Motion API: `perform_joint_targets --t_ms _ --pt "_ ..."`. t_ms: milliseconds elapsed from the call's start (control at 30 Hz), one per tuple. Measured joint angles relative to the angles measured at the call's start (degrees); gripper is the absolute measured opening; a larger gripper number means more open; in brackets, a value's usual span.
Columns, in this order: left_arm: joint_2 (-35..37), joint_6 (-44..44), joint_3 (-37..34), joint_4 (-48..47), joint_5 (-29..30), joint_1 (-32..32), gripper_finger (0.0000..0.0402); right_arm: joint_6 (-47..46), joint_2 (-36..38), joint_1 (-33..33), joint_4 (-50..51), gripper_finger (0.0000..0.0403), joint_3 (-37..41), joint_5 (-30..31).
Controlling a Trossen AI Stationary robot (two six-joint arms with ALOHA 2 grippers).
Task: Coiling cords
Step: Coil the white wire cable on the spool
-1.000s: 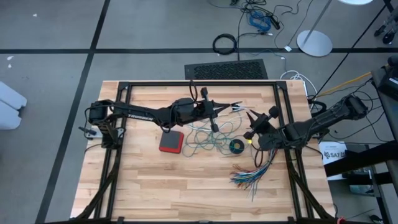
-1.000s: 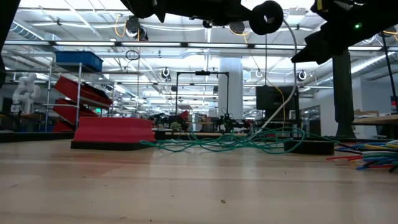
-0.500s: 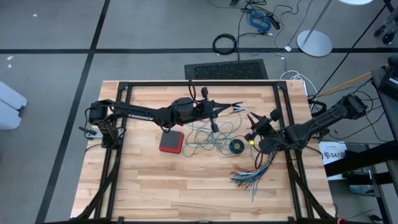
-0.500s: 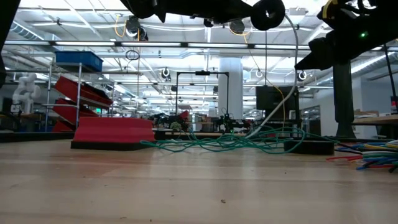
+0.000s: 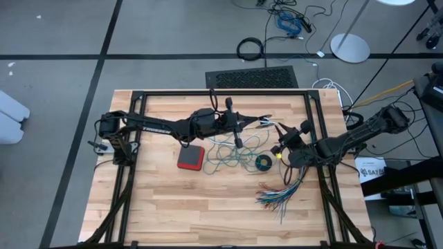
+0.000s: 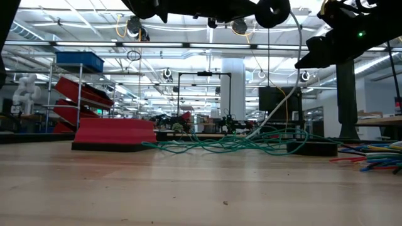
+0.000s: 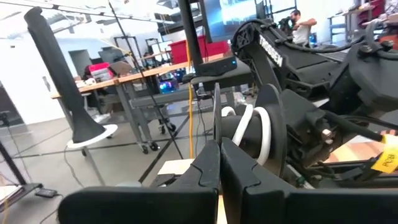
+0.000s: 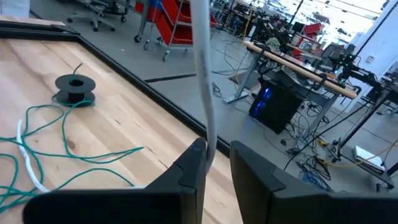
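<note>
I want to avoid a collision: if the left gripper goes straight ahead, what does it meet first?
Most likely the right gripper. The left gripper points at the white cord coiled on it, directly ahead; depth is unclear.

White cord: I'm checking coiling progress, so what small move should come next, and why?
Probably the right gripper, part open at the white cord, should close on it and carry it another turn around the spool in the shut left gripper. A few white wraps sit on it, while slack trails to the table among the teal cord.

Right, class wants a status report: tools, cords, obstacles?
Left tool shut on spool, raised. Right tool part open at white cord. Teal cord loose on table. Red block beside tangle.
</note>
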State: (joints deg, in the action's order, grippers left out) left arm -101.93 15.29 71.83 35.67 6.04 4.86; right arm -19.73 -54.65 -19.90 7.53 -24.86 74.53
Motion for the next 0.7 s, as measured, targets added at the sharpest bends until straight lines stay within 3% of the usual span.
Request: perform_joint_targets --t_ms 100,267,400,567,700 --pt "0.0 0.0 0.0 0.0 0.0 0.0 0.0000 -0.1 0.0 0.6 -0.1 0.0053 0.0 -1.5" --pt "0.0 0.0 0.0 0.0 0.0 0.0 0.0000 -0.3 -0.1 0.8 -0.8 0.0007 0.0 -2.5" --pt "0.0 0.0 0.0 0.9 0.1 0.0 0.0000 0.1 -1.6 1.6 -4.4 0.0003 0.0 -2.6" --pt "0.0 0.0 0.0 2.2 0.5 0.0 0.0000 1.7 -6.2 3.6 -13.1 0.0002 0.0 -3.7" --pt "0.0 0.0 0.0 2.5 2.5 0.3 0.0000 4.3 -11.4 6.0 -23.9 0.0001 0.0 -8.0"
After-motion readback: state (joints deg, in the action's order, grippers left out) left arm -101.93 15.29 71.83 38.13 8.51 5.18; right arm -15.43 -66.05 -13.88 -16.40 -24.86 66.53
